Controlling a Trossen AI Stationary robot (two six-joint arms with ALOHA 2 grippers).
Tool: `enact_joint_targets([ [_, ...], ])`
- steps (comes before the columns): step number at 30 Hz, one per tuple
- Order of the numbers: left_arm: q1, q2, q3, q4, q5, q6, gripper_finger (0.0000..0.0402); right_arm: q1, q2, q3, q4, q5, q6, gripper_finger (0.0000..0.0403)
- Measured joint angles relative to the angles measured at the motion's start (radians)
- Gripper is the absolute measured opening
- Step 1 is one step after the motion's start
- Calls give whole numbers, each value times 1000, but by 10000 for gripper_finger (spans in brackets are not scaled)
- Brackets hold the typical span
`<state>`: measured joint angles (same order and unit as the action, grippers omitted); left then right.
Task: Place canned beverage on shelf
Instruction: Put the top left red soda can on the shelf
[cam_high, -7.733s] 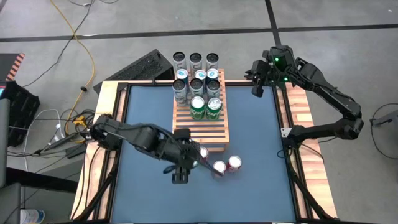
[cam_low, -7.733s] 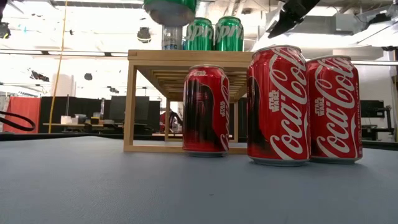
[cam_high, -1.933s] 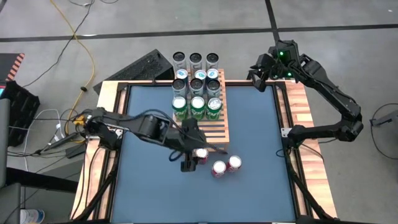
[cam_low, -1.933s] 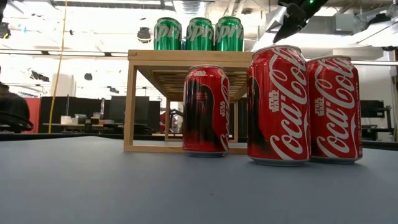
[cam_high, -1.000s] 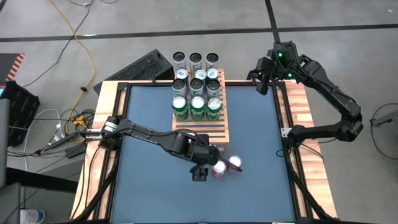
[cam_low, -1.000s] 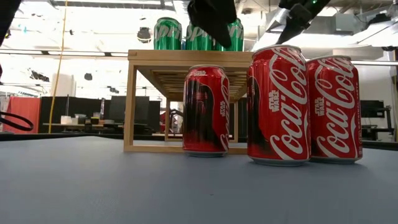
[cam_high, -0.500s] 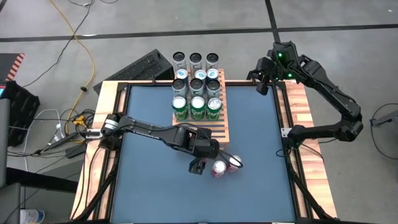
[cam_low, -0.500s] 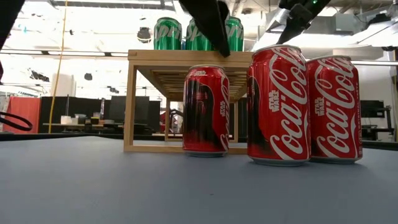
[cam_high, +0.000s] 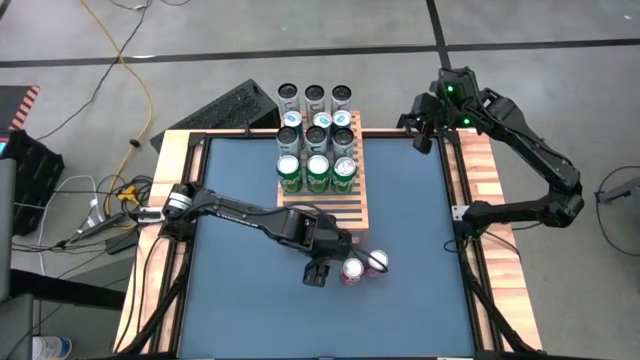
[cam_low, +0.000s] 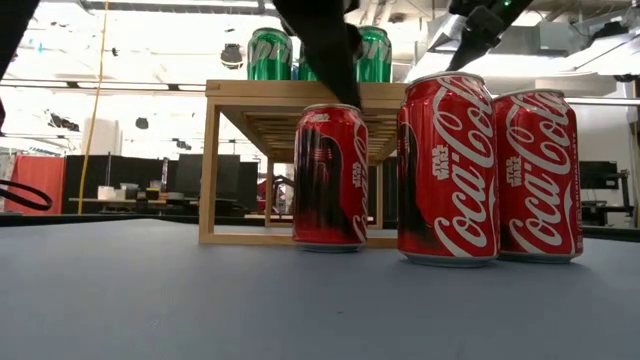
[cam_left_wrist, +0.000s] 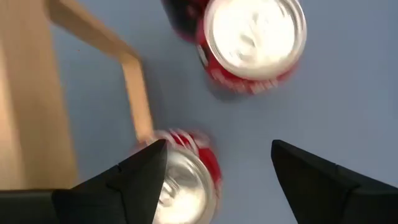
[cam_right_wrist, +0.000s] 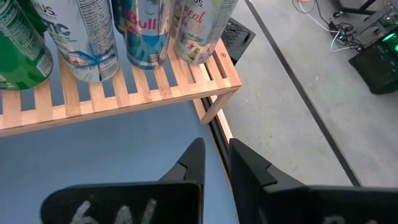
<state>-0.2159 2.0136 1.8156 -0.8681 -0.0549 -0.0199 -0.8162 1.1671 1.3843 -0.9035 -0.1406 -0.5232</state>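
1. High view is showing the shelf (cam_high: 322, 188) at the table's far middle, cans filling its far rows.
2. Left wrist view is showing the left gripper (cam_left_wrist: 214, 171), fingers spread wide, the left one over a red can (cam_left_wrist: 185, 183) beside the shelf's leg.
3. Right wrist view is showing the right gripper (cam_right_wrist: 215, 155) nearly closed, empty, hovering off the shelf's far corner.

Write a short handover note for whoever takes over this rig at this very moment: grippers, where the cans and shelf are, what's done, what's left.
Left gripper: open, above and beside the red can nearest the shelf, which is not between the fingers, not closed on it.
Right gripper: nearly shut, idle, raised by the shelf's far right corner.
Shelf: three green cans in a row, taller cans behind them; the front slats are bare.
Done: green row placed.
Left: three red cans stand on the table in front of the shelf; the other two sit side by side.
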Motion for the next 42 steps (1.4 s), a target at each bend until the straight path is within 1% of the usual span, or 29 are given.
enact_joint_targets([
  [4, -11, 0, 1, -52, 39, -48, 261, 0, 0, 0, -12, -2, 0, 64],
  [8, -42, -1, 5, -66, 58, -69, 250, 0, 0, 0, -17, -2, 1, 64],
  [10, -61, -1, 21, -68, 36, -78, 244, 0, 0, 0, -20, -2, 2, 64],
  [16, -104, 0, 98, -188, -32, -81, 230, 4, 0, 0, -21, -2, 2, 64],
  [21, -102, 0, 122, -187, -79, -115, 229, 4, 0, 0, -21, -19, 15, 64],
  [25, -102, 0, 136, -180, -211, -99, 229, 4, 0, 0, -22, -20, 18, 64],
  [27, -96, 0, 137, -154, -224, -41, 230, 4, 0, 0, -22, -20, 18, 64],
  [30, -74, 0, 118, -64, -139, 15, 236, 4, 0, 0, -25, -20, 18, 64],
  [32, -58, 0, 98, -37, -100, 42, 245, 4, 0, 0, -32, -20, 18, 64],
  [35, -31, 0, 75, -27, -65, 84, 267, 4, 0, 0, -36, -20, 18, 64],
  [39, -1, 0, 67, -35, 2, 146, 306, 4, 0, 0, -36, -20, 18, 64],
  [42, 22, 0, 67, -60, 86, 183, 331, 4, 0, 0, -31, -20, 18, 64],
])
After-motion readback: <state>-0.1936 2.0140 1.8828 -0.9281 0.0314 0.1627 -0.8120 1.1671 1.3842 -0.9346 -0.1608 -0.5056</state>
